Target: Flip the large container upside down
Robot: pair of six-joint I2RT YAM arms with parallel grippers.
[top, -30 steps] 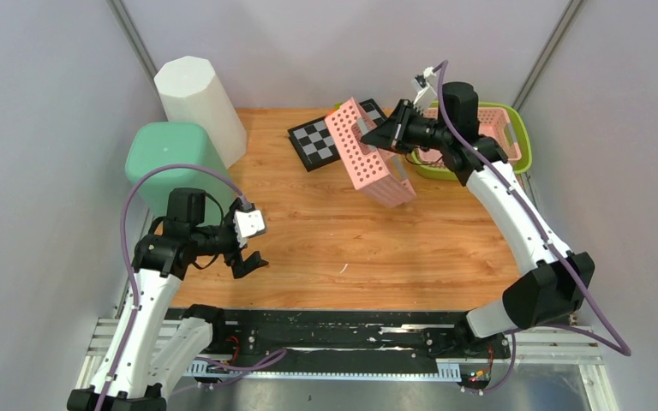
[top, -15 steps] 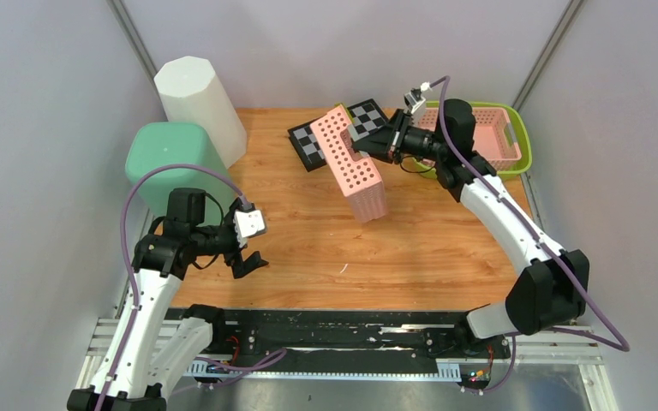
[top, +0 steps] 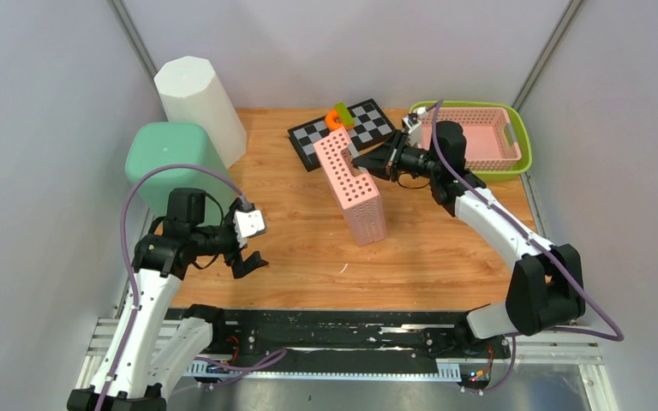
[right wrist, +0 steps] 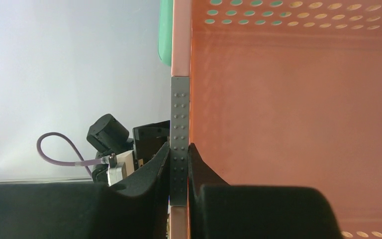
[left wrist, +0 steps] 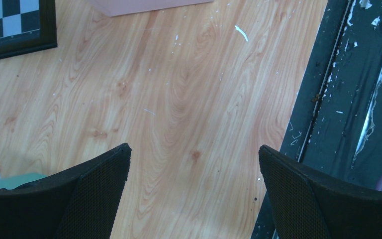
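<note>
The large container (top: 353, 187) is a pink perforated bin. It stands on one side wall on the table's middle, tilted, with its open face toward the right. My right gripper (top: 368, 161) is shut on its rim. In the right wrist view the fingers (right wrist: 179, 149) pinch a grey dotted strip (right wrist: 180, 114) on the rim, and the bin's inside (right wrist: 298, 99) fills the right half. My left gripper (top: 253, 261) is open and empty over bare wood near the front left (left wrist: 194, 149). A sliver of the bin's bottom (left wrist: 144, 5) shows at the top of the left wrist view.
A tall white bin (top: 199, 98) and a mint green bin (top: 171, 163) stand at the back left. A checkerboard (top: 368, 120) with an orange and green object (top: 339, 116) lies behind the pink bin. A green tray (top: 523, 141) holding a smaller pink basket (top: 475, 137) sits at the back right.
My right arm swung the pink bin down and to the left, from tilted in the air onto the table. The orange object on the checkerboard came into sight. The left arm stayed still.
</note>
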